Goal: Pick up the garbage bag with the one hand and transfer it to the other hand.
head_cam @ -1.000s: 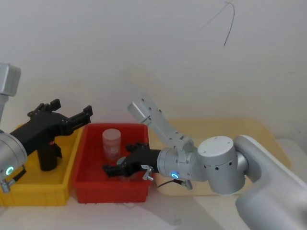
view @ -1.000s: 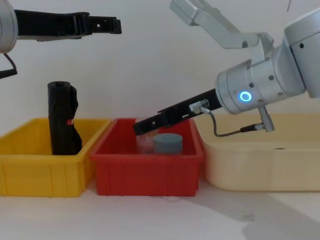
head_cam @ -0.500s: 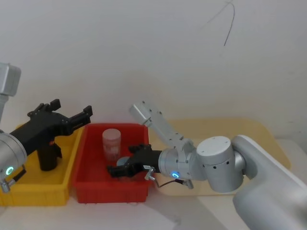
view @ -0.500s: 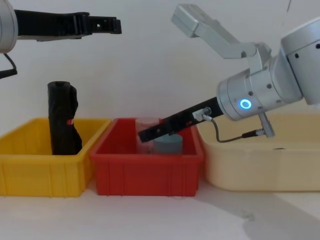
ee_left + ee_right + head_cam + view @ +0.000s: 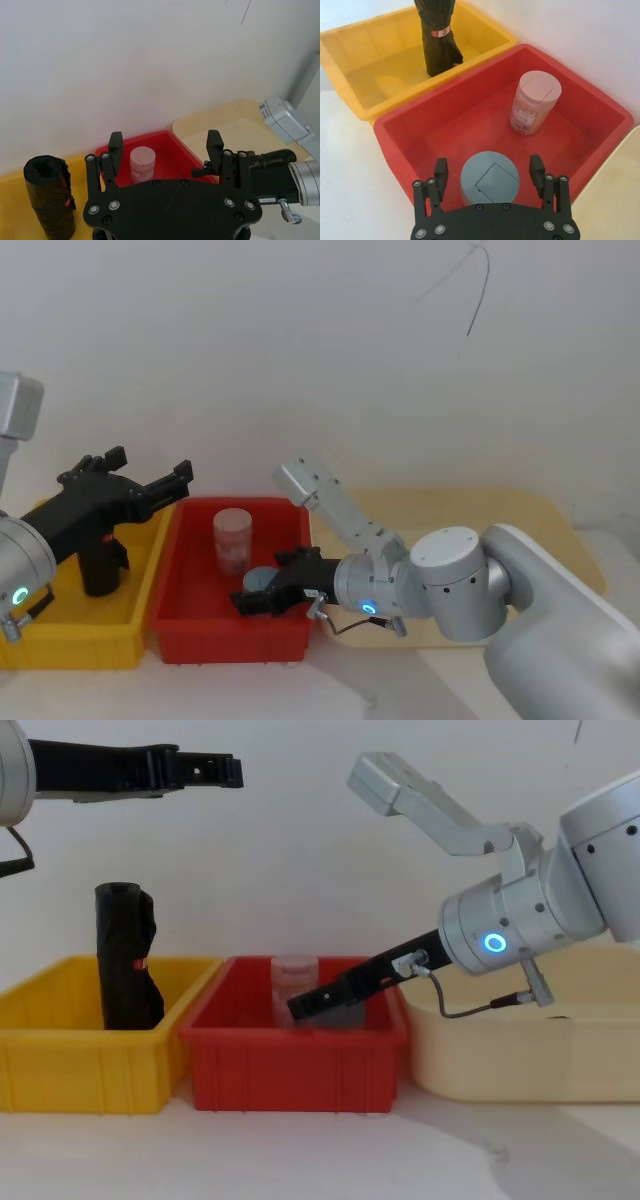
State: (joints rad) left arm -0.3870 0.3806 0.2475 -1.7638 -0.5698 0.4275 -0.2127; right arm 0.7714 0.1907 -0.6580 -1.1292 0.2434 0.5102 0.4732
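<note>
- L gripper (image 5: 166, 145): fingers spread wide, nothing between them.
- Pink jar (image 5: 142, 163) stood upright in red bin (image 5: 165, 137), seen between the fingers.
- Wrinkled black roll (image 5: 50, 197) w/ small red mark stood upright in yellow bin (image 5: 10, 200).
- R gripper (image 5: 240, 167), w/ white sticker, reached toward red bin beside beige tray (image 5: 235, 122).

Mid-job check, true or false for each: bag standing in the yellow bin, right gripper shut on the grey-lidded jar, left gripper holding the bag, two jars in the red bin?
1. The garbage bag stands upright in the yellow bin. True.
2. The right gripper is shut on the grey-lidded jar. False: it is open, a finger on either side of that jar.
3. The left gripper holds the garbage bag. False: it is open and empty, raised above it.
4. The red bin holds two jars. True: the grey-lidded jar and a pink jar.
</note>
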